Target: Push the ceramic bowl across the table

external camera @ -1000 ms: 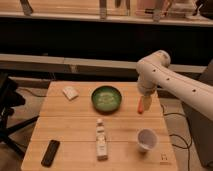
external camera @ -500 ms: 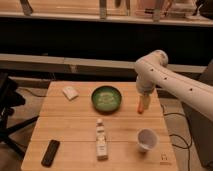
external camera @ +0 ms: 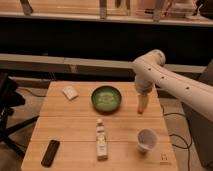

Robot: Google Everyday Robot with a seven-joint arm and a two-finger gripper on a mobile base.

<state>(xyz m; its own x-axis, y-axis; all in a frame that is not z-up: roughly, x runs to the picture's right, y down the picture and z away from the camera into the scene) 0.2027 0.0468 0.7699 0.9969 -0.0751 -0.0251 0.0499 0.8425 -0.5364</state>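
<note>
The ceramic bowl (external camera: pixel 106 98), dark green with a paler speckled inside, sits on the far middle of the light wooden table (external camera: pixel 70 127). My gripper (external camera: pixel 142 106) hangs from the white arm (external camera: pixel 165 80), pointing down. It is to the right of the bowl, a short gap away, well above the tabletop. It is open and holds nothing.
A white cup (external camera: pixel 147 139) stands near the front right corner. A small bottle (external camera: pixel 101 139) lies at front centre and a black remote (external camera: pixel 50 152) at front left. A pale packet (external camera: pixel 70 92) sits at the far left. A dark stand (external camera: pixel 7 107) is left of the table.
</note>
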